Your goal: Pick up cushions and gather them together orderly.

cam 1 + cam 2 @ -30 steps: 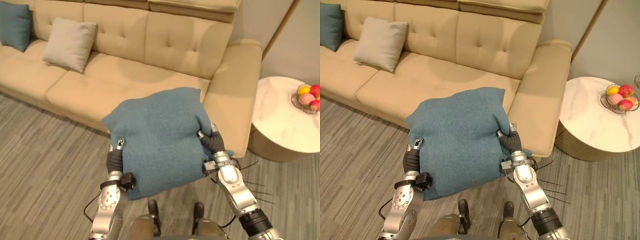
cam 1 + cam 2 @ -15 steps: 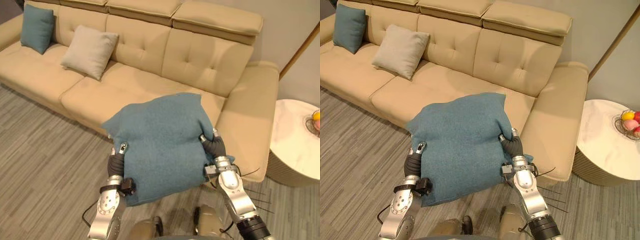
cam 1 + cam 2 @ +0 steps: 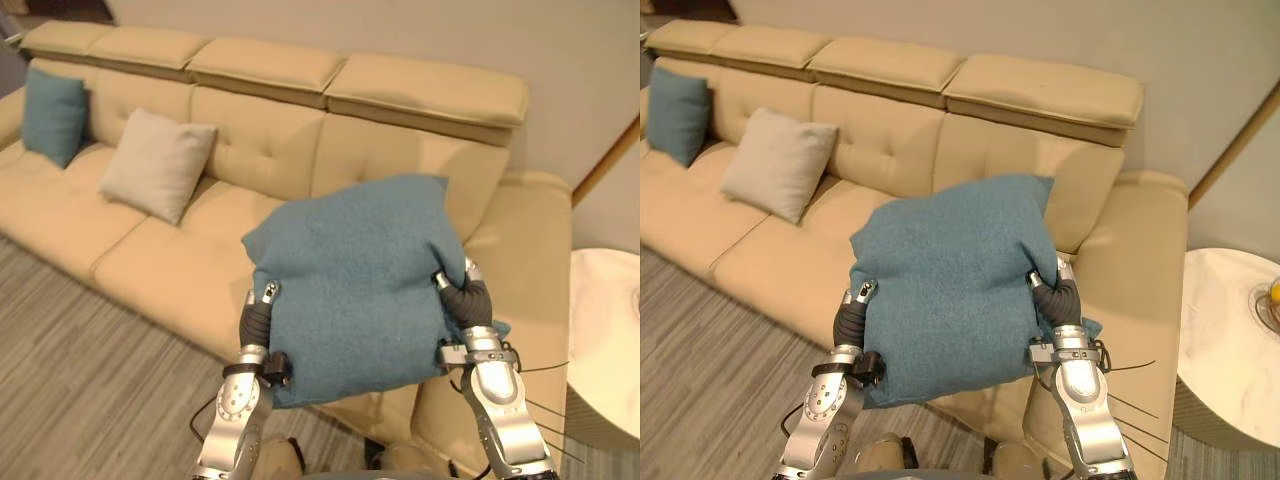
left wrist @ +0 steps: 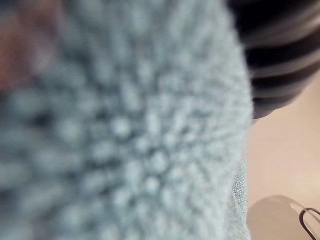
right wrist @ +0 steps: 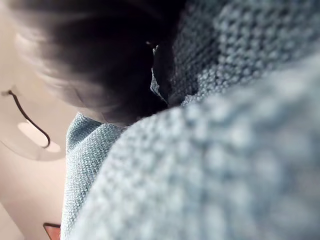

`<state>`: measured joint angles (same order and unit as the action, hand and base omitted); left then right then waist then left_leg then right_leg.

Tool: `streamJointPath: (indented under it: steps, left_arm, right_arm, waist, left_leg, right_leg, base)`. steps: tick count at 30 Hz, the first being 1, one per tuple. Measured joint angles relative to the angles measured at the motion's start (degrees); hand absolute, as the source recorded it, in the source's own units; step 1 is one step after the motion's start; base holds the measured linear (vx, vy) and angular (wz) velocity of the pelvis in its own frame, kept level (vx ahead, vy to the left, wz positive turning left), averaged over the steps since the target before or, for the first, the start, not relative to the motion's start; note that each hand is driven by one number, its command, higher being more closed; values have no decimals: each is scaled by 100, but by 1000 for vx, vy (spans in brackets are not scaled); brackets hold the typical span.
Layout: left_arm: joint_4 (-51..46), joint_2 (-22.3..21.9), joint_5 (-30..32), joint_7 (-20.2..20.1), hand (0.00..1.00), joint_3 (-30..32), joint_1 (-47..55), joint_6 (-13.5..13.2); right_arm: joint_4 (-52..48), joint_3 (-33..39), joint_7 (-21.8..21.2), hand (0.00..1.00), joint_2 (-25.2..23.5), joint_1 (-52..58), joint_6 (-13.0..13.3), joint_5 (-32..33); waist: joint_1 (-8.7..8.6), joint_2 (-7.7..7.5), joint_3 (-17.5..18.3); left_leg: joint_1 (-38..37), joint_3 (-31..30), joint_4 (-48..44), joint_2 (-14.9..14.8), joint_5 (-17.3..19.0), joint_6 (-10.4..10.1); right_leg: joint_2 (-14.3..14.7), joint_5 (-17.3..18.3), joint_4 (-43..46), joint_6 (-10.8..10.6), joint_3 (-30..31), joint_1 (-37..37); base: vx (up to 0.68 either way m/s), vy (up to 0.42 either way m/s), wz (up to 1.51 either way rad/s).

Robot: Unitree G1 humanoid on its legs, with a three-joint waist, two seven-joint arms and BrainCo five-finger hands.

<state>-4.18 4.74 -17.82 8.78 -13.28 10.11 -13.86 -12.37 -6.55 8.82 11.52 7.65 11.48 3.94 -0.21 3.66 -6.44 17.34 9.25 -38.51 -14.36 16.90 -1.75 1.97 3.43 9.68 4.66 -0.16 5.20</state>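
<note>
Sofa [image 3: 140, 262] nearer | blue cushion [image 3: 360, 280] raised between left hand [image 3: 256, 322], right hand [image 3: 468, 301] | grip unclear

A long beige sofa [image 3: 200, 250] is standing on the grey striped floor [image 3: 70, 380]. Near the sofa's left end, a small teal cushion [image 3: 53, 115] is leaning upright against the backrest. A beige cushion [image 3: 157, 178] is leaning on the backrest further along, apart from the teal one.

A large teal cushion [image 3: 355, 285] hangs tilted before the sofa [image 3: 420, 95]; a beige cushion [image 3: 157, 178] and a small teal cushion [image 3: 54, 115] lean against its backrest.
</note>
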Motion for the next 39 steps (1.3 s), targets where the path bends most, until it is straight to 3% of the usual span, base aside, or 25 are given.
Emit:
streamJointPath:
  steps: [1,3,4,5,6,7,9,10,13,18,20,25,26,29,32,33,39]
  left_arm:
    - [1,4,7,1,100,3,-1,-7]
    - [42,3,57,2,100,1,1,45]
    - [43,1,73,3,100,-3,4,66]
    - [65,-16,84,2,100,-25,19,88]
    - [259,93,116,2,100,-13,-66,98]
    - [341,199,120,4,100,-12,-81,116]
    - [349,254,121,4,100,-14,-82,124]
    - [348,296,142,16,100,3,-87,122]
    - [352,481,247,132,100,118,-192,123]
    - [694,523,563,436,100,301,-854,123]
    - [995,527,637,600,100,428,-1429,121]
    - [2559,1104,728,1328,100,678,-4498,124]
    - [2908,1232,731,1554,100,678,-5359,127]
    - [3675,1521,746,1805,100,719,-6833,151]
    - [4548,1737,751,1912,100,738,-8278,160]
    - [4776,1805,761,1921,0,740,-8725,163]
    - [5565,1915,770,2038,0,852,-10207,155]
  right_arm:
    - [43,0,0,100,-1,-32,0,0]
    - [389,12,0,100,-3,-119,0,1]
    - [487,18,0,100,0,-113,-3,0]
    - [542,33,-1,100,22,-99,-18,-2]
    - [715,41,-1,100,-166,-95,-30,-3]
    - [790,41,-7,100,-331,-87,-42,-9]
    - [858,33,-10,100,-334,-105,-42,-16]
    - [955,-32,-10,100,-331,-216,-50,-17]
    - [1317,-167,-4,100,-376,-654,-54,-117]
    - [1971,-311,281,100,-381,-1510,-65,-280]
    - [2353,-337,486,100,-375,-2204,-66,-403]
    - [3590,-134,1205,100,-256,-5031,-178,-671]
    - [3802,71,1414,100,-221,-5713,-285,-686]
    - [4514,364,1723,100,-171,-6989,-341,-694]
    - [5522,592,1906,100,-83,-8338,-349,-679]
    - [5713,630,1965,0,-21,-8698,-349,-677]
    - [6612,643,2151,0,489,-10036,-324,-619]
  waist:
    - [27,9,5]
    - [0,29,20]
    - [-31,54,34]
    - [-46,207,129]
    - [-112,36,188]
    - [-220,-161,259]
    - [-224,-271,298]
    - [-175,-281,304]
    - [-111,-284,304]
    - [-76,-275,286]
    - [-68,-240,122]
    - [45,-156,-996]
    - [123,-154,-1373]
    - [120,-150,-1678]
    - [127,-152,-1719]
    - [126,-151,-1721]
    - [123,-148,-1907]
  left_leg:
    - [11,-256,418,95,-60,-99]
    - [-109,-966,1587,186,-442,-486]
    - [-229,-1046,1948,189,-821,-479]
    - [-308,-1062,2275,135,-1552,-584]
    - [-342,-893,2224,233,-1481,-633]
    - [-555,-622,2535,446,-1494,-552]
    - [-727,-252,2751,613,-1506,-425]
    - [-809,56,2808,690,-1470,-362]
    - [-823,490,2944,694,-1479,-318]
    - [-729,701,3241,706,-1665,-291]
    - [-562,708,3384,682,-1851,-311]
    - [399,505,3452,550,-2426,-286]
    - [540,461,3481,523,-2566,-269]
    - [789,324,3874,550,-2943,-266]
    - [1142,201,4191,593,-3260,-222]
    - [1271,154,4313,612,-3353,-212]
    - [1973,-62,4395,688,-3483,-194]
  right_leg:
    - [-5,20,2,-43,106,-30]
    - [13,38,2,-189,448,-153]
    - [40,83,-1,-344,580,-197]
    - [136,188,-38,-545,792,-222]
    - [-5,209,-87,-680,961,-223]
    - [-277,179,-130,-831,1144,-155]
    - [-498,81,-263,-1000,1409,-119]
    - [-622,-55,-407,-1081,1586,-72]
    - [-667,-310,-556,-1042,1588,182]
    - [-688,-580,-927,-969,1423,387]
    - [-656,-717,-1011,-922,1370,590]
    - [-577,-1134,-948,-899,934,1510]
    - [-559,-1264,-946,-961,857,1632]
    - [-511,-1396,-957,-953,692,1975]
    - [-512,-1557,-1078,-974,593,2356]
    - [-523,-1628,-1189,-986,535,2457]
    - [-597,-1829,-1537,-1008,317,2905]
  base:
    - [332,229,-120]
    - [284,290,-116]
    - [245,343,-120]
    - [187,315,-102]
    - [243,416,-103]
    - [167,308,-66]
    - [117,272,-80]
    - [47,214,-86]
    - [-39,113,-86]
    - [-84,-19,-32]
    - [-138,-56,-6]
    - [-270,-74,14]
    - [-224,-64,19]
    - [-187,-60,19]
    - [-103,-21,14]
    - [-74,3,21]
    - [-1,51,15]
